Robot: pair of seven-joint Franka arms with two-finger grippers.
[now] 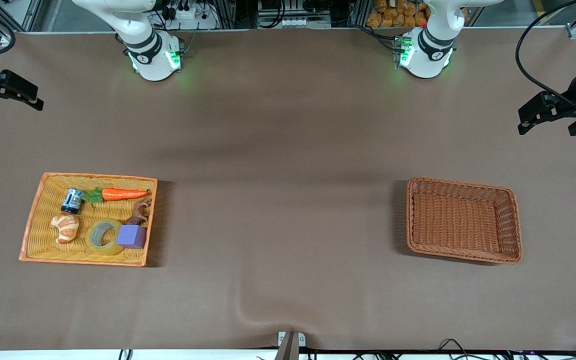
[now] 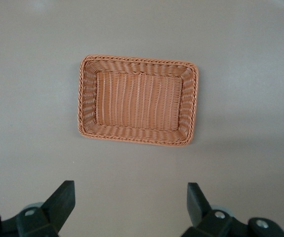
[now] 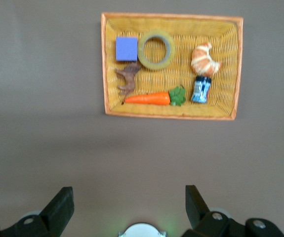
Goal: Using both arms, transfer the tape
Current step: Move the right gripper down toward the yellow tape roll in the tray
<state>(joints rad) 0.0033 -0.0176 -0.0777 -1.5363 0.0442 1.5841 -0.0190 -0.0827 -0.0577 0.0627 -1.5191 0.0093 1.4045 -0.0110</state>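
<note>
The tape [image 1: 104, 236], a yellowish ring with a grey core, lies flat in the yellow wicker basket [image 1: 32, 220] at the right arm's end of the table, touching the purple cube [image 1: 132, 236]. It also shows in the right wrist view [image 3: 156, 49]. My right gripper [image 3: 129, 195] is open and empty, high over the bare table near its own green-lit base [image 3: 142, 231]. My left gripper [image 2: 131, 190] is open and empty, high over the table near the empty brown wicker basket [image 2: 139, 60]. Both hands show in the front view.
The yellow basket also holds a carrot [image 1: 123, 194], a croissant [image 1: 65, 227], a small can [image 1: 72, 200] and a brown figure [image 1: 139, 212]. The brown basket [image 1: 411, 215] stands at the left arm's end. My black grippers [image 1: 5, 89] [image 1: 550, 111] hang at both table ends.
</note>
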